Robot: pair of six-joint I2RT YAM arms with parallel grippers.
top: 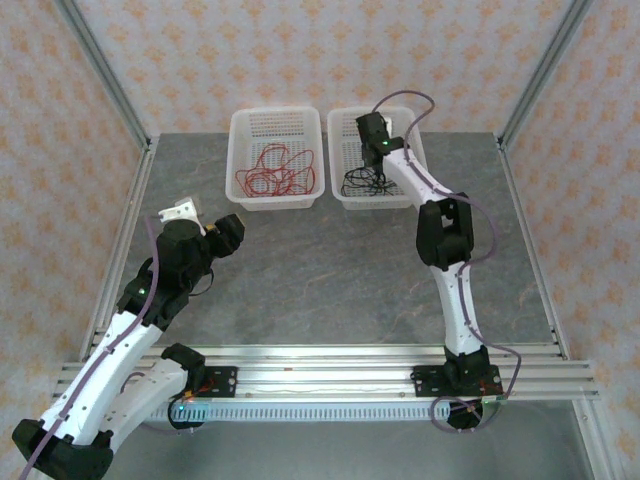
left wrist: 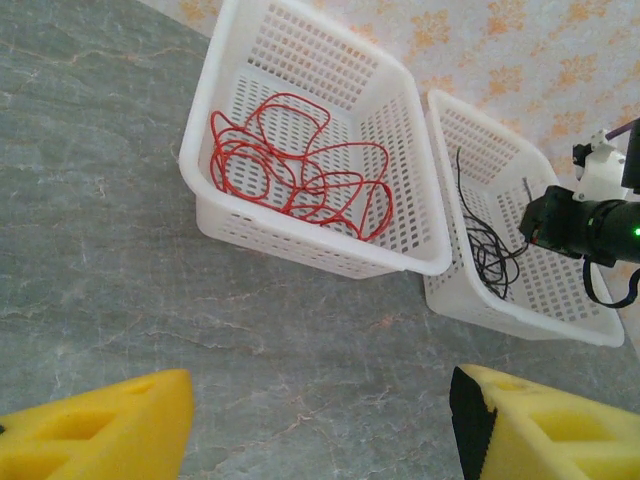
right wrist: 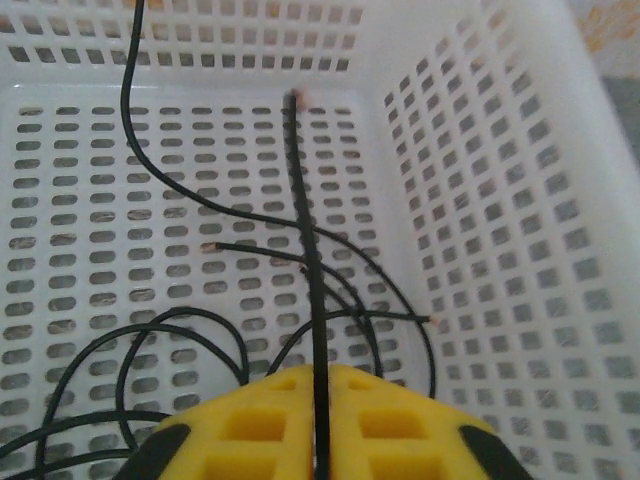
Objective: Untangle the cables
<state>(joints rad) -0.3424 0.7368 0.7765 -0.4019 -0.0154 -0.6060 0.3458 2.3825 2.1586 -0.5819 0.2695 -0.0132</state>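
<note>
The thin red looping cables [top: 277, 170] [left wrist: 300, 165] lie in a loose heap on the floor of the left white perforated plastic basket [top: 275, 111] [left wrist: 300, 235], in the upper middle of the top view. The thin black curly cables [top: 362, 183] [left wrist: 490, 250] lie in the right white perforated plastic basket [top: 345, 110] [right wrist: 500, 200], which stands just beside the first. In the right wrist view one black strand [right wrist: 300, 190] runs straight up from the bottom of the frame across the basket floor, while other strands curl at the lower left. The right claw [right wrist: 318, 375] is inside this basket, and its yellow fingers [right wrist: 250, 430] are pressed together on that strand. At the left of the top view, the left claw [top: 230, 232] [left wrist: 320, 420] hangs over the grey marbled surface [top: 320, 270] [left wrist: 100, 200], near the baskets. Its yellow fingers [left wrist: 100, 430] stand well apart with nothing between them.
</note>
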